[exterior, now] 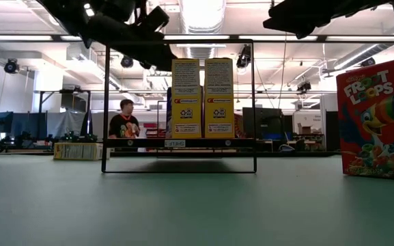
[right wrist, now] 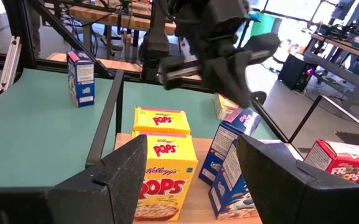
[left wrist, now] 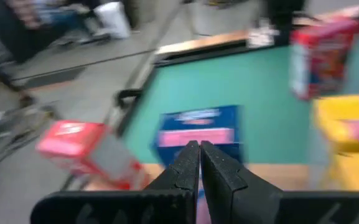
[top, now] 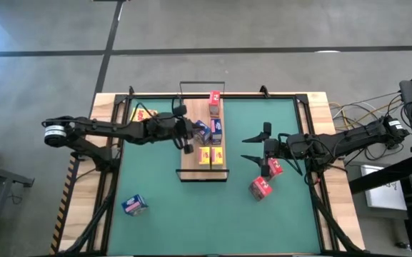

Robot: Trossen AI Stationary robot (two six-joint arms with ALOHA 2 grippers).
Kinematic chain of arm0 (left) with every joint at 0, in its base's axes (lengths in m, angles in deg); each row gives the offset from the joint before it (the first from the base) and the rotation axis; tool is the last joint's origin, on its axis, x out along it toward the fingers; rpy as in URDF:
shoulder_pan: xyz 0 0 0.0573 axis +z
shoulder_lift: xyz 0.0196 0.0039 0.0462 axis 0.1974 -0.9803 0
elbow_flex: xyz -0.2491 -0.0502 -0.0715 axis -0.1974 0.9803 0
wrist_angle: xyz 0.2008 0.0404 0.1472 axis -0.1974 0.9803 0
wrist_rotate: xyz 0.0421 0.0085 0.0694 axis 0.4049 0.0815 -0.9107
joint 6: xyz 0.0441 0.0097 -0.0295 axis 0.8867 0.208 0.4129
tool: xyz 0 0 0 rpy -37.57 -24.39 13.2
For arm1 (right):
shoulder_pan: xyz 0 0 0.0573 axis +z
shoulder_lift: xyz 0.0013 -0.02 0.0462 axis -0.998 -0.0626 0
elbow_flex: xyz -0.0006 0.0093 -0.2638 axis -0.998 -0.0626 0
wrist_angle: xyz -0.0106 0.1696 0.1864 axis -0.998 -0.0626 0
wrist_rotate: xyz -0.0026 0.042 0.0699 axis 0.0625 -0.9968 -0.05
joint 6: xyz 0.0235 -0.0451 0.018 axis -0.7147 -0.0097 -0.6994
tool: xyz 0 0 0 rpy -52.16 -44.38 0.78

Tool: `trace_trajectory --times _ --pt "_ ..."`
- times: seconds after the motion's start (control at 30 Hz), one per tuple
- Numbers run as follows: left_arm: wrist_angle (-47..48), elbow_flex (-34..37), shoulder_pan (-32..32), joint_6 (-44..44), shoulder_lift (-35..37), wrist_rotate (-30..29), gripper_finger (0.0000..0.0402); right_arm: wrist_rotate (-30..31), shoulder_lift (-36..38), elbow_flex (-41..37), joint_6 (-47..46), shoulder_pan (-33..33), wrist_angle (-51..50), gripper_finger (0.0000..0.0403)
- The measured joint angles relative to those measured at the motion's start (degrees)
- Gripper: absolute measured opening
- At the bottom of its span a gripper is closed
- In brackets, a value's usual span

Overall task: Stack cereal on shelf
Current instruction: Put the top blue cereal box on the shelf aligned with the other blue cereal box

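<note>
Hovering my left gripper (top: 188, 145) pressed together, empty, over shelf (top: 191, 168) beside blue boxes (top: 213, 129). Holding my right gripper (top: 254, 148) spread, empty, above mat (top: 163, 207) near red boxes (top: 265, 178).

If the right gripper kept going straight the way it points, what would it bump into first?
Probably the yellow boxes standing on the shelf. The right gripper is open and points toward that board, and its wrist view shows the yellow boxes nearest, right between its fingers. Its height is hard to judge, so it might pass over them.
</note>
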Motion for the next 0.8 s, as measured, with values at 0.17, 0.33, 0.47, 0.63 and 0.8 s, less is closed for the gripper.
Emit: trace_trajectory --times 0.17,0.33,0.47,0.63,0.8 --pt "3.31 0.00 -0.02 0.07 -0.26 0.77 0.0000 0.00 0.00 0.00 -0.01 0.00 0.00 0.0237" --pt "5.66 0.00 -0.14 -0.28 -0.24 0.87 0.0000 0.00 0.01 0.00 0.00 -0.09 0.00 0.0237" --pt "7.82 -0.15 -0.16 0.93 -0.05 0.94 0.0000 0.00 0.00 0.00 -0.01 -0.09 0.00 0.0237" --pt "7.62 -0.22 -0.14 7.60 -0.04 0.81 0.0000 0.00 0.00 0.00 -0.01 -0.09 0.00 0.0237" --pt "10.25 -2.45 -0.11 18.38 -0.12 0.71 0.0000 0.00 0.00 0.00 -0.02 -0.09 0.00 0.0237"
